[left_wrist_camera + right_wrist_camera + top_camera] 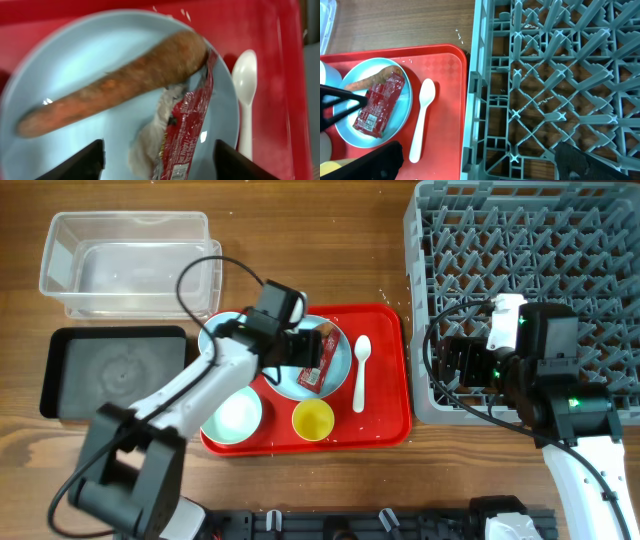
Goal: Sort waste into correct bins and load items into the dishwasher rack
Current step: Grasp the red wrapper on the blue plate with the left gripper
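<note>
The light-blue plate [340,350] sits on the red tray [385,410]. It holds the orange-brown carrot piece [115,85], white rice [150,140] and the red wrapper [187,130]. My left gripper [160,160] is open just above the plate, with its fingers either side of the wrapper and rice. The white spoon [361,370] lies to the right of the plate. The yellow cup [313,420] and the mint bowl [232,415] stand at the tray's front. My right gripper [480,165] is open and empty over the left edge of the grey rack [530,240].
The clear tub [130,265] stands at the back left, with the black tray [115,370] in front of it. A second pale bowl [220,330] shows partly under my left arm. A few rice grains lie on the wood near the rack's corner [457,32].
</note>
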Available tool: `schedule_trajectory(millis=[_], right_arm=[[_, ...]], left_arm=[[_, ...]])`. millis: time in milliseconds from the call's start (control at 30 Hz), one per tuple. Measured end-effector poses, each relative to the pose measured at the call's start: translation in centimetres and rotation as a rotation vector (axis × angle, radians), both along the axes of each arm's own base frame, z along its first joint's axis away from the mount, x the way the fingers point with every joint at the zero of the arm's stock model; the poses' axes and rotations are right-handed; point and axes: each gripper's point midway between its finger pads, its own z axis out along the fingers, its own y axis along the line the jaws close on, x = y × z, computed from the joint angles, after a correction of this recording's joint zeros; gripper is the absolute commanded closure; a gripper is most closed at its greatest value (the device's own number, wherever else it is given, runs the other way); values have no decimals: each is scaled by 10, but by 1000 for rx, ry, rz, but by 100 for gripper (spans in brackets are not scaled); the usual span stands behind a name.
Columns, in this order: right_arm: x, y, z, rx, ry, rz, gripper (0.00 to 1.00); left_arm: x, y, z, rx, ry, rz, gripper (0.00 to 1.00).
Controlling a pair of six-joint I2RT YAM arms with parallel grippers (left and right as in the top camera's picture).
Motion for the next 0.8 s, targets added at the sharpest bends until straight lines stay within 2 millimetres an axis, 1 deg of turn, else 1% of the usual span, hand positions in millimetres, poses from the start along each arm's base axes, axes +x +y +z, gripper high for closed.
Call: schedule_trajectory(millis=[33, 67, 100, 133, 167, 233, 333, 367, 433, 500, 567, 600, 633, 667, 700, 733, 767, 800], right_arm=[[0, 0, 0, 0, 0, 0, 0], [0, 0, 0, 0, 0, 0, 0], [0, 0, 0, 0, 0, 0, 0], [0, 0, 0, 0, 0, 0, 1], [0, 0, 0, 0, 0, 0, 0], [0, 0, 0, 0, 0, 0, 0], [0, 0, 0, 0, 0, 0, 0], [0, 0, 0, 0, 1, 0, 0], [0, 0, 0, 0, 0, 0, 0], [0, 0, 0, 0, 0, 0, 0], [0, 0, 0, 0, 0, 0, 0], [0, 0, 0, 0, 0, 0, 0], [0, 0, 0, 0, 0, 0, 0], [0, 0, 0, 0, 0, 0, 0], [0, 0, 0, 0, 0, 0, 0], [0, 0, 0, 0, 0, 0, 0], [0, 0, 0, 0, 1, 0, 0], [0, 0, 0, 0, 1, 0, 0]], left_arm=[[-4, -6, -7, 6, 17, -16, 54], [-7, -10, -12, 9, 27, -25, 58], [-9, -15, -16, 14, 33, -40, 69], [-12, -17, -20, 20, 41, -53, 87], [-14, -19, -24, 22, 52, -55, 96], [-17, -21, -29, 38, 58, -70, 96], [-12, -13, -29, 83, 37, -45, 96], [-9, -9, -27, 106, 29, -34, 96], [-2, -2, -16, 139, 4, -8, 96], [17, 13, 17, 157, -72, 52, 96], [47, 36, 76, 118, -225, 153, 96], [59, 52, 103, 96, -297, 209, 96], [67, 67, 122, 85, -346, 256, 96], [78, 90, 143, 70, -413, 326, 96], [88, 115, 156, 65, -456, 395, 96], [95, 134, 160, 69, -475, 442, 96], [99, 145, 161, 75, -484, 471, 96], [106, 171, 161, 89, -497, 534, 96]])
